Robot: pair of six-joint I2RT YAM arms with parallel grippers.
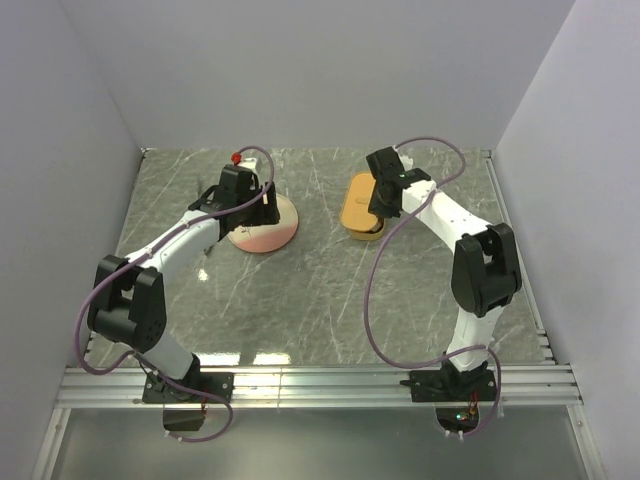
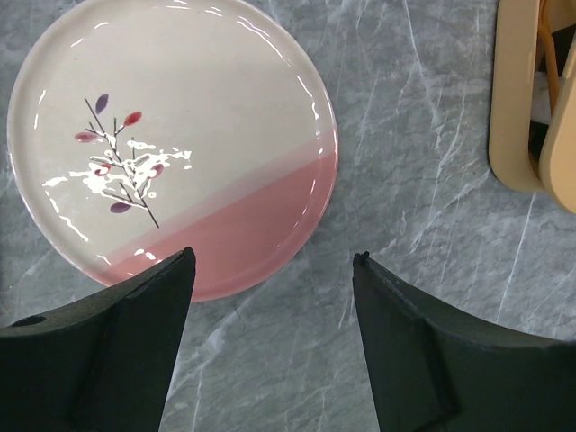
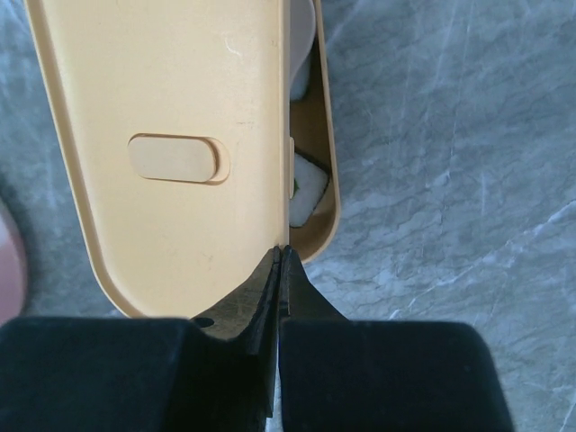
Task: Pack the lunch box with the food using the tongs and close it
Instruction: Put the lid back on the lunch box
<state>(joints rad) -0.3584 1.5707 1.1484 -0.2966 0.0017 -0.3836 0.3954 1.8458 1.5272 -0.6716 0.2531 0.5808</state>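
The orange-tan lunch box (image 1: 360, 205) sits at the back right of the table. Its flat oval lid (image 3: 171, 135) lies on top, shifted sideways, leaving a gap along one long side. Through that gap the box wall (image 3: 328, 180) and a dark-edged food cube with a pale centre (image 3: 306, 189) show. My right gripper (image 3: 282, 252) is shut, its tips pinching the lid's edge between them. My left gripper (image 2: 270, 261) hangs open and empty above the near edge of the plate (image 2: 171, 117). The tongs lie at the back left, mostly hidden under the left arm.
The round cream-and-pink plate (image 1: 265, 228) with a twig pattern lies bare at the back left, under the left wrist. A small red part shows on the left arm's wrist. The lunch box's end (image 2: 517, 135) shows at the right edge of the left wrist view.
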